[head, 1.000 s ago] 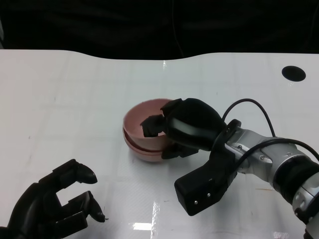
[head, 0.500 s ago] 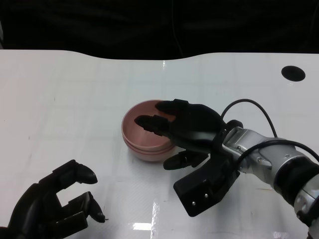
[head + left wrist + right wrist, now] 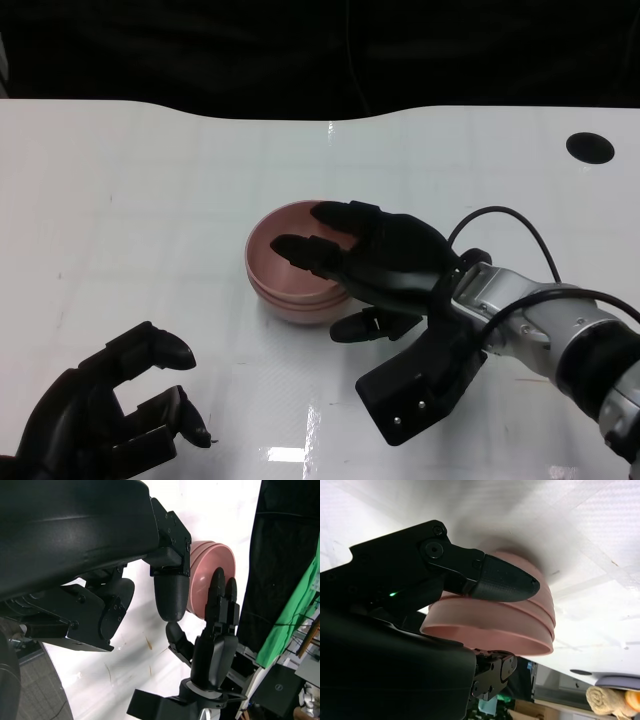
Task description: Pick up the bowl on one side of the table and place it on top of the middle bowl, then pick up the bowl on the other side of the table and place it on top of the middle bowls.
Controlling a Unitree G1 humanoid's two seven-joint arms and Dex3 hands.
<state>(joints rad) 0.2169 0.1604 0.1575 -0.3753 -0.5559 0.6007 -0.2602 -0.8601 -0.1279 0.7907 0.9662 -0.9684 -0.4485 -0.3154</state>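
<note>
Since a second ago the right hand (image 3: 385,265) has let go, fingers spread over the stacked bowls (image 3: 290,275); they look light, stiff and smooth, best taken by the rim.

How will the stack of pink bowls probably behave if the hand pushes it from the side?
The stack of pink bowls looks rigid and light, so it would probably slide on the glossy table. The nested rims should likely keep it together. The right hand is open over it.

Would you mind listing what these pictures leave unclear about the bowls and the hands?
- Head view: the right hand covers the near right rim of the stacked bowls, so contact is uncertain.
- Head view: the left hand is cut off by the bottom edge.
- Right wrist view: the camera angle hides whether fingers touch the stack.
</note>
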